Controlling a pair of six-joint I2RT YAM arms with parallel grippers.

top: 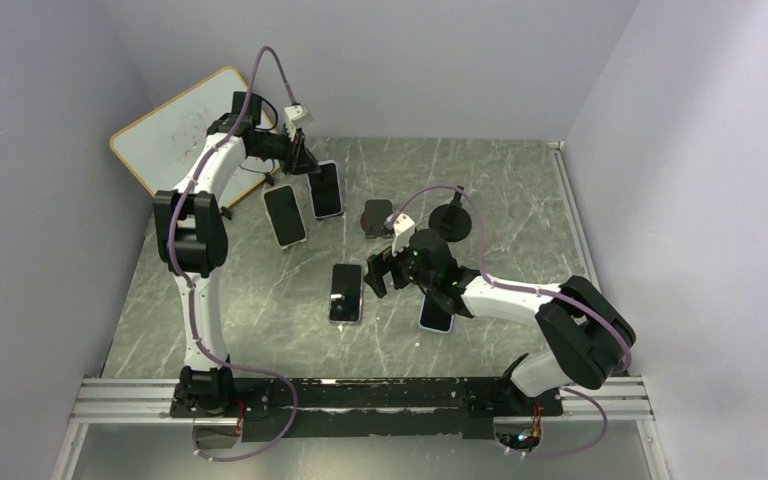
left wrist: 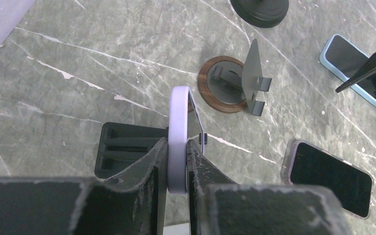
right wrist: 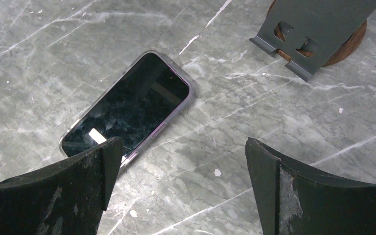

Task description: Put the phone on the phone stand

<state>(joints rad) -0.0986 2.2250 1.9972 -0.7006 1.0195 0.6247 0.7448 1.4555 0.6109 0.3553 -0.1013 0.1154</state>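
Observation:
My left gripper (top: 310,168) is shut on the edge of a lavender-cased phone (top: 326,190) at the far left of the table. In the left wrist view the fingers (left wrist: 152,166) clamp this phone (left wrist: 180,122) on edge, just above a black slotted stand (left wrist: 122,147). A grey metal stand on a round wooden base (left wrist: 230,83) stands beyond it, also in the top view (top: 377,217). My right gripper (top: 375,275) is open and empty above the table, beside a clear-cased phone (top: 346,292) lying flat. In the right wrist view that phone (right wrist: 127,105) lies left of the open gripper (right wrist: 181,156).
Another dark phone (top: 284,215) lies left of the held one. A blue-cased phone (top: 437,318) lies under my right arm. A black round stand (top: 450,222) sits at centre back. A whiteboard (top: 180,125) leans at the far left corner. Walls enclose three sides.

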